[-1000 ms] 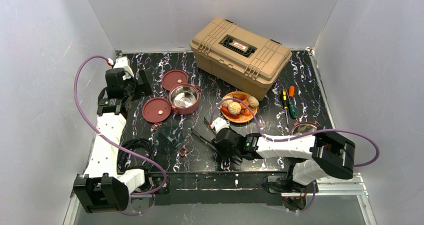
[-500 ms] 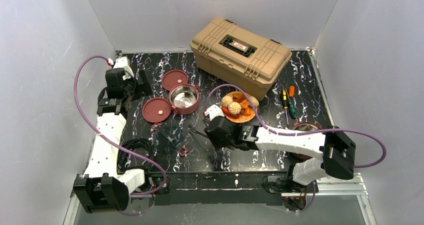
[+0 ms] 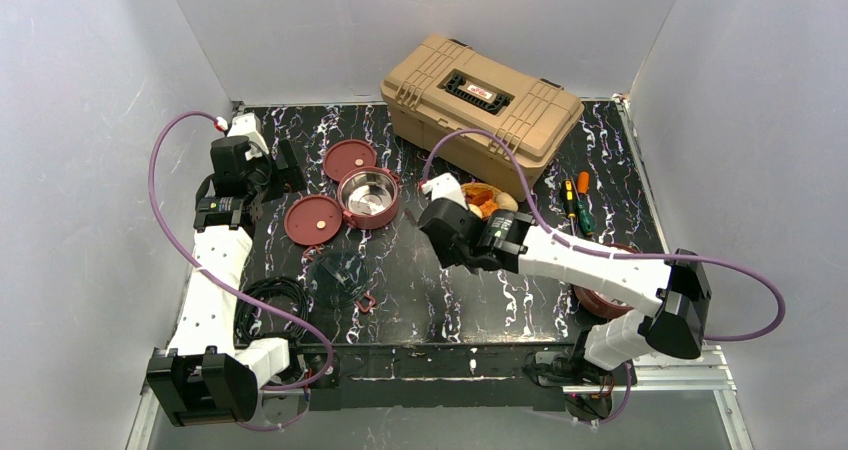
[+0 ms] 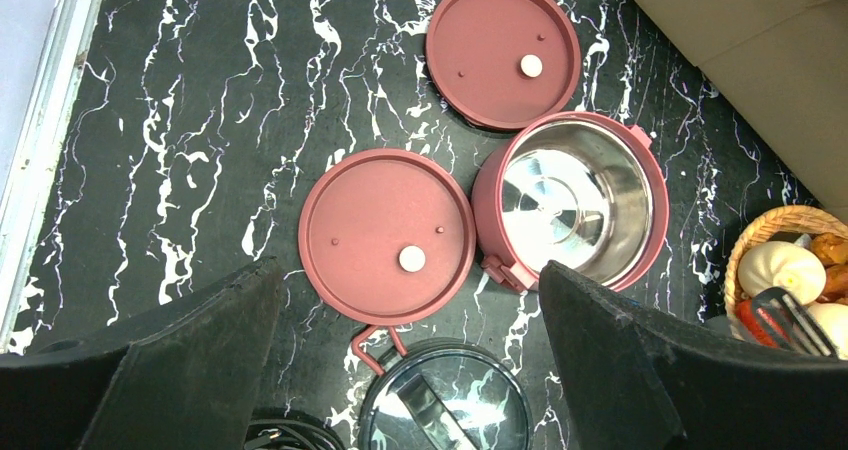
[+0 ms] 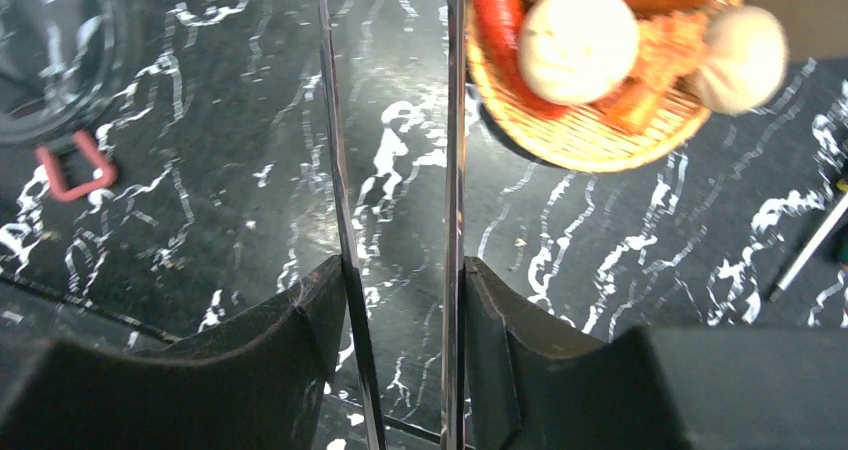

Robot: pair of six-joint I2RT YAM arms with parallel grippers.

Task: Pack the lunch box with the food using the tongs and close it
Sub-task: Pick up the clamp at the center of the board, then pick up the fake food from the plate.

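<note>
The lunch box bowl (image 3: 368, 196) (image 4: 580, 200) stands open and empty, steel lining showing. Two flat maroon lids (image 4: 387, 234) (image 4: 502, 52) lie beside it. A second maroon bowl (image 3: 598, 297) sits at the right, mostly under the right arm. My right gripper (image 5: 405, 265) (image 3: 441, 222) is shut on the tongs (image 5: 336, 150), both slim arms pinched between its fingers. The tongs' tips are in the air left of the food (image 5: 578, 42), buns and orange-red chunks on the woven plate (image 5: 590, 140). My left gripper (image 4: 408, 267) hangs open above the lids, holding nothing.
The tan toolbox (image 3: 480, 108) stands at the back. Two screwdrivers (image 3: 577, 203) lie right of the plate. A clear round lid (image 4: 445, 405) with a red clip (image 5: 74, 165) lies near the front left, beside a coil of black cable (image 3: 268, 300).
My right arm has swung away from the near edge toward the woven plate, carrying the tongs, and its jaws have squeezed the tongs' arms closer. The left arm has not moved.
</note>
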